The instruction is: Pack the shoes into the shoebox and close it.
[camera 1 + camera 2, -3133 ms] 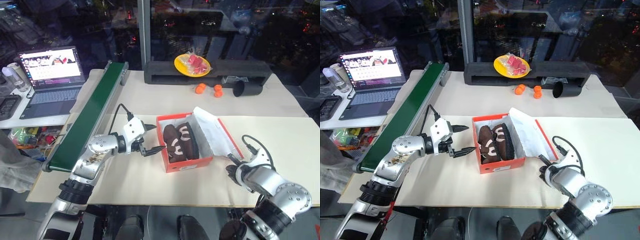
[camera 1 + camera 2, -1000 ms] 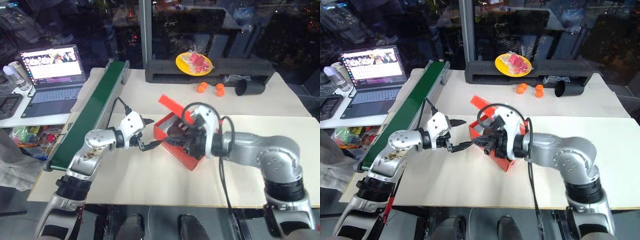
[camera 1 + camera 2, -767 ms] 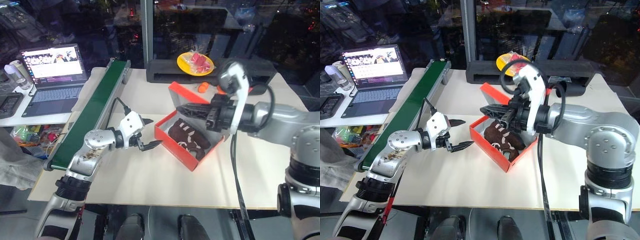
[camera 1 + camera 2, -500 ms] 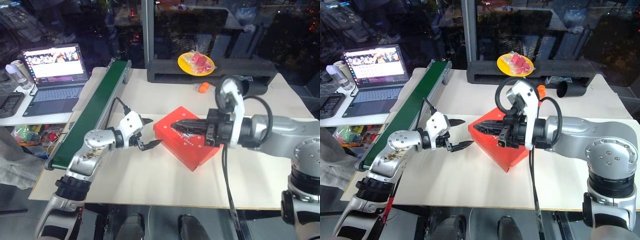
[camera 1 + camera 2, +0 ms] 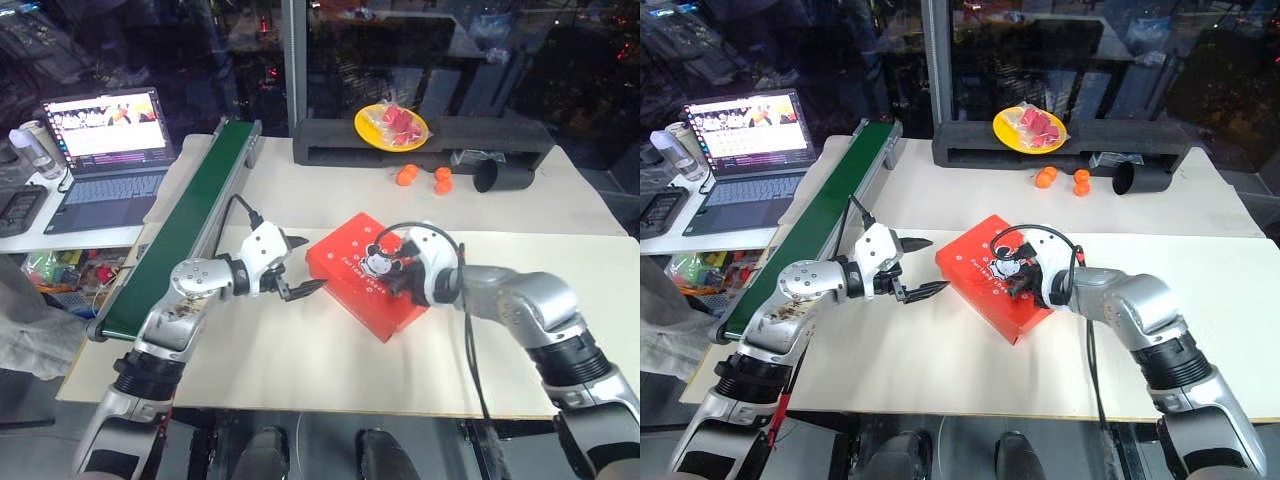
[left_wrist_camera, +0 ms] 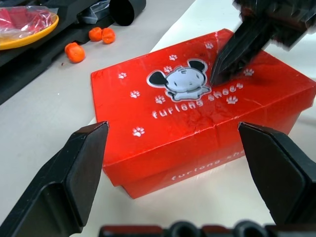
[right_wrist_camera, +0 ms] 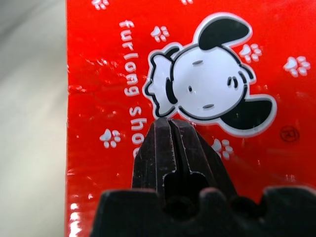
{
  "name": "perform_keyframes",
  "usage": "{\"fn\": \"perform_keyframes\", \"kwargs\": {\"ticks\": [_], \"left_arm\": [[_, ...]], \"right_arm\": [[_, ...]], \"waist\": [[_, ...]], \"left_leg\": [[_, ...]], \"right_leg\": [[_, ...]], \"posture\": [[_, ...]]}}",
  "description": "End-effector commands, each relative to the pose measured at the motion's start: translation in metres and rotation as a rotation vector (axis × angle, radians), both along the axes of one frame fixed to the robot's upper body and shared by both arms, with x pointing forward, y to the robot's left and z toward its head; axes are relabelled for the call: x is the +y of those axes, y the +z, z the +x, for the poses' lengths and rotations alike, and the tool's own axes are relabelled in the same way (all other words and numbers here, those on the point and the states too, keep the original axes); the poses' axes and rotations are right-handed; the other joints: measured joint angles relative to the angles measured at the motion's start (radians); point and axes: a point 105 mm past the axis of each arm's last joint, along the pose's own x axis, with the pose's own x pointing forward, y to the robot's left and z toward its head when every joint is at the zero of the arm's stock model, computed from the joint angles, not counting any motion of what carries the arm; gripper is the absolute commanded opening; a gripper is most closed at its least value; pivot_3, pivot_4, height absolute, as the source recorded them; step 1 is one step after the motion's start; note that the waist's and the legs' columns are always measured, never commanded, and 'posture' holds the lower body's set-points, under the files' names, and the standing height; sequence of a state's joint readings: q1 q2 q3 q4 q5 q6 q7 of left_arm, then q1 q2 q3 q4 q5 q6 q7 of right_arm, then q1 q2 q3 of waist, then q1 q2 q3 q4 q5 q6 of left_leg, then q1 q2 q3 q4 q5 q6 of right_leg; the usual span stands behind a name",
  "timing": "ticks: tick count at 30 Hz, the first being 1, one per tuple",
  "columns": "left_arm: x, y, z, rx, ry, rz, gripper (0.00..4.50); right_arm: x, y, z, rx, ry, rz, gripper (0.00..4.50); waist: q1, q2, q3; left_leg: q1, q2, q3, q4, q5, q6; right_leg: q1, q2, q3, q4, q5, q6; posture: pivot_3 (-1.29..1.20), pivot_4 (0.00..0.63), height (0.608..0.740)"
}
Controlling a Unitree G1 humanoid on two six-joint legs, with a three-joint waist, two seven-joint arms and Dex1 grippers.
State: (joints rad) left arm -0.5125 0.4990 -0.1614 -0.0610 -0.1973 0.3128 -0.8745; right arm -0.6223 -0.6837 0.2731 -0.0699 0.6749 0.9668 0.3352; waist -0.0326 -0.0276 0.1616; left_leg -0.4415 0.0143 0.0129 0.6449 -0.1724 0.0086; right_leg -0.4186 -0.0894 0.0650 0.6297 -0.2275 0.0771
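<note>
One shoebox (image 5: 370, 272), lid down flat, cartoon mouse (image 6: 181, 82) and white lettering facing up, lying on the cream table (image 5: 300, 350) between the two grippers. No gap visible along the lid's edge from the left wrist view. Two grippers. Right gripper (image 6: 220, 69) clenched tight, fingers (image 7: 178, 148) pressed together into a single point, tip down on the lid just beside the mouse picture; seemingly touching the cardboard, though contact hard to confirm. Nothing held. Left gripper (image 5: 921, 267) spread wide, nothing between its fingers (image 6: 74, 173), hovering just off the box's near end, apart from it. Beyond the box, away from both grippers: three small orange balls (image 5: 421, 179), one yellow plate (image 5: 390, 126) with red pieces, one black cup (image 5: 497, 176) on its side, one green conveyor (image 5: 180, 225), one laptop (image 5: 105, 155).
</note>
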Motion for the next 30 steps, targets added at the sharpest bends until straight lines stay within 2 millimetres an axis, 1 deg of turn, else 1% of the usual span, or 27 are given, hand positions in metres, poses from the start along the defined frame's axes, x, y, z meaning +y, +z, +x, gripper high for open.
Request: {"fn": "perform_keyframes", "kwargs": {"ticks": [1,3,4,6,7,9,11,13,16,19,20,21,22,23,25,28,30], "left_arm": [[-0.001,0.012,-0.001,-0.047,-0.002,-0.009,4.5],[0.0,0.012,-0.001,-0.048,0.004,-0.01,4.5],[0.001,0.012,-0.001,-0.047,0.006,-0.011,4.5],[0.001,0.012,-0.001,-0.047,0.009,-0.011,4.5],[0.002,0.012,-0.001,-0.047,0.011,-0.011,4.5],[0.002,0.011,-0.001,-0.045,0.017,-0.011,4.5],[0.004,0.011,0.0,-0.037,0.03,-0.026,4.5],[0.006,0.011,0.001,-0.023,0.058,-0.053,4.5],[0.012,0.015,0.008,-0.006,0.15,-0.156,4.5],[0.019,0.015,0.015,0.022,0.243,-0.23,4.5],[0.021,0.015,0.018,0.027,0.284,-0.253,4.5],[0.023,0.014,0.02,0.031,0.314,-0.269,4.5],[0.023,0.014,0.021,0.043,0.337,-0.296,4.5],[0.023,0.014,0.021,0.052,0.351,-0.314,4.5],[0.023,0.011,0.021,0.083,0.382,-0.351,4.5],[0.023,0.002,0.02,0.103,0.419,-0.342,4.5],[0.029,-0.005,0.022,0.122,0.467,-0.346,4.5]], "right_arm": [[-0.01,-0.037,-0.003,0.078,-0.012,-0.084,0.12],[-0.008,-0.042,-0.006,0.092,0.003,-0.096,0.12],[-0.008,-0.043,-0.007,0.089,0.01,-0.107,0.12],[-0.007,-0.041,-0.006,0.077,0.012,-0.108,0.12],[-0.006,-0.036,-0.004,0.06,0.004,-0.1,0.12],[-0.008,-0.02,0.002,0.009,-0.023,-0.065,0.12],[-0.011,0.003,0.008,-0.072,-0.056,-0.01,0.12],[-0.02,0.027,0.013,-0.158,-0.105,0.049,0.12],[-0.045,0.057,0.013,-0.288,-0.197,0.097,0.12],[-0.07,0.073,0.011,-0.375,-0.309,0.115,0.12],[-0.086,0.075,0.011,-0.394,-0.39,0.107,0.12],[-0.097,0.076,0.01,-0.405,-0.447,0.101,0.12],[-0.111,0.073,0.009,-0.418,-0.508,0.055,0.12],[-0.119,0.071,0.008,-0.427,-0.546,0.022,0.12],[-0.138,0.062,0.005,-0.439,-0.628,-0.079,0.12],[-0.16,0.051,0.0,-0.458,-0.728,-0.188,0.12],[-0.175,0.052,-0.003,-0.486,-0.812,-0.182,0.12]], "waist": [[0.0,-0.001,-0.001],[0.0,-0.001,-0.001],[0.0,-0.001,-0.001],[0.001,-0.002,-0.001],[0.002,-0.003,-0.002],[0.002,-0.004,-0.003],[0.002,-0.004,-0.003],[0.003,-0.004,-0.002],[0.012,-0.004,-0.002],[0.018,-0.004,-0.002],[0.018,-0.004,-0.002],[0.018,-0.004,-0.002],[0.019,-0.004,-0.002],[0.02,-0.004,-0.002],[0.02,-0.004,-0.002],[0.018,-0.004,-0.002],[0.015,-0.004,-0.002]], "left_leg": [[0.001,0.0,0.0,0.0,0.0,0.0],[0.005,0.0,0.0,0.0,0.0,0.0],[0.01,0.001,0.0,0.0,0.0,0.0],[0.017,0.001,0.0,0.0,0.0,0.0],[0.017,0.001,0.0,0.0,0.0,0.0],[0.017,0.001,0.0,0.0,0.0,0.0],[0.017,0.001,0.0,0.0,0.0,0.0],[0.016,0.001,0.0,0.0,0.0,0.0],[0.011,0.001,0.0,0.0,0.0,0.0],[0.01,0.0,0.0,0.0,0.0,0.0],[0.01,0.0,-0.001,-0.001,-0.001,-0.001],[0.01,0.0,-0.001,-0.001,-0.001,-0.001],[0.009,0.0,0.0,-0.001,-0.001,-0.001],[0.01,0.0,0.0,-0.001,-0.001,-0.001],[0.01,0.0,0.0,-0.001,-0.001,-0.001],[0.01,0.0,0.0,-0.001,-0.001,-0.001],[0.01,0.0,0.0,-0.001,-0.001,-0.001]], "right_leg": [[0.001,0.0,0.0,0.0,0.0,0.0],[0.006,0.001,0.0,0.0,0.0,0.0],[0.01,0.001,0.0,-0.001,0.0,0.0],[0.017,0.0,0.0,-0.002,-0.001,0.0],[0.018,0.0,0.0,-0.002,-0.001,-0.001],[0.018,0.001,0.0,-0.002,-0.001,-0.001],[0.017,0.0,0.0,-0.002,-0.001,-0.001],[0.016,0.0,0.0,-0.002,-0.001,-0.001],[0.012,0.0,0.0,-0.002,-0.001,-0.001],[0.011,0.0,0.0,-0.002,-0.001,0.0],[0.011,0.0,0.0,-0.002,-0.001,0.0],[0.011,0.0,0.0,-0.002,-0.001,0.0],[0.011,-0.001,0.0,-0.002,-0.001,0.0],[0.011,-0.001,0.0,-0.003,-0.001,0.0],[0.012,-0.001,0.0,-0.003,-0.001,0.0],[0.011,-0.001,0.0,-0.003,-0.001,0.0],[0.011,-0.001,0.0,-0.003,-0.001,0.0]], "posture": [[0.0,0.15,0.734],[0.0,0.15,0.734],[0.0,0.15,0.734],[0.0,0.15,0.734],[0.0,0.15,0.734],[0.0,0.15,0.734],[0.0,0.15,0.734],[0.0,0.15,0.734],[0.0,0.15,0.734],[0.0,0.15,0.734],[0.0,0.15,0.734],[0.0,0.15,0.734],[0.0,0.15,0.734],[0.0,0.15,0.734],[0.0,0.15,0.734],[0.0,0.15,0.734],[0.0,0.15,0.734]]}}
